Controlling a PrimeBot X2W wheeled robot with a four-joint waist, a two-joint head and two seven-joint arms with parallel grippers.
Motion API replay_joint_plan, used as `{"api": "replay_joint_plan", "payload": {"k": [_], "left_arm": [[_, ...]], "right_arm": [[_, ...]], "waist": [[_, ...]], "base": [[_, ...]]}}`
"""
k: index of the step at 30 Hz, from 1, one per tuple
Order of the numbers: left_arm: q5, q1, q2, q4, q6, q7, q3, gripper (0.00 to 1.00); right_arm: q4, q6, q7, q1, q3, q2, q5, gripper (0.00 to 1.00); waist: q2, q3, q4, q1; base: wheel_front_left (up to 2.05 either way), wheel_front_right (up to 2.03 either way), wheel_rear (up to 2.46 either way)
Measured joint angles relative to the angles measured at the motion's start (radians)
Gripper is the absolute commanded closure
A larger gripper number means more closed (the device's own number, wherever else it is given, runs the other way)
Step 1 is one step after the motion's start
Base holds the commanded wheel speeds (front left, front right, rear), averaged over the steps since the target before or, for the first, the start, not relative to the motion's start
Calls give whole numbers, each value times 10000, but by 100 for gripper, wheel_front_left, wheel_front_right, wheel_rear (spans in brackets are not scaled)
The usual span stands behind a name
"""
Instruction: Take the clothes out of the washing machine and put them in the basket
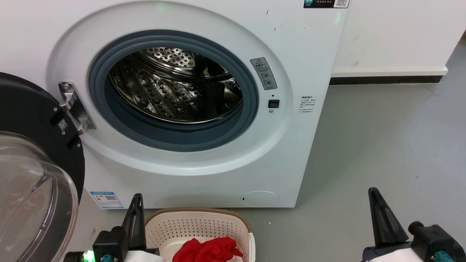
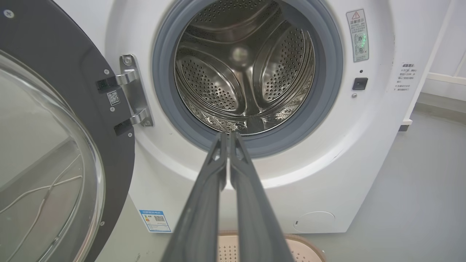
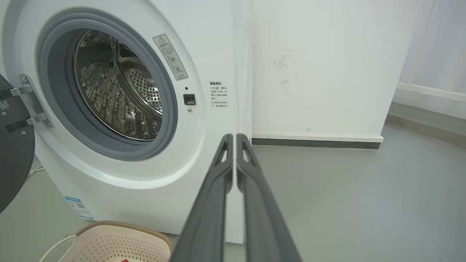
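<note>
The white washing machine (image 1: 298, 47) stands in front of me with its round door (image 1: 32, 145) swung open to the left. Its steel drum (image 1: 174, 87) shows bare metal, with no fabric in it. On the floor below sits the cream basket (image 1: 198, 222), holding crumpled red clothes (image 1: 209, 250). My left gripper (image 1: 136, 199) points up just left of the basket, shut with nothing held; in its wrist view the left gripper (image 2: 228, 135) has its fingers pressed together before the drum (image 2: 244, 69). My right gripper (image 1: 374, 193) is shut and empty over the floor at the right, right gripper (image 3: 231, 137).
The open door's glass bowl (image 1: 29, 196) bulges out at the lower left, close to my left arm. Grey floor (image 1: 382, 145) stretches to the right of the machine up to a white wall (image 1: 397, 32) with a dark skirting.
</note>
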Motion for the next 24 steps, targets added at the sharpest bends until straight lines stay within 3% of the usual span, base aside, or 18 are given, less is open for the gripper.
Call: {"api": "replay_joint_plan", "payload": {"k": [24], "left_arm": [[-4518, -319, -10, 556, -437, 1070, 382, 100]], "right_arm": [[635, 0, 802, -328, -15, -169, 4627, 100]], "waist": [[1, 54, -12, 1]], "base": [[0, 0, 0]]}}
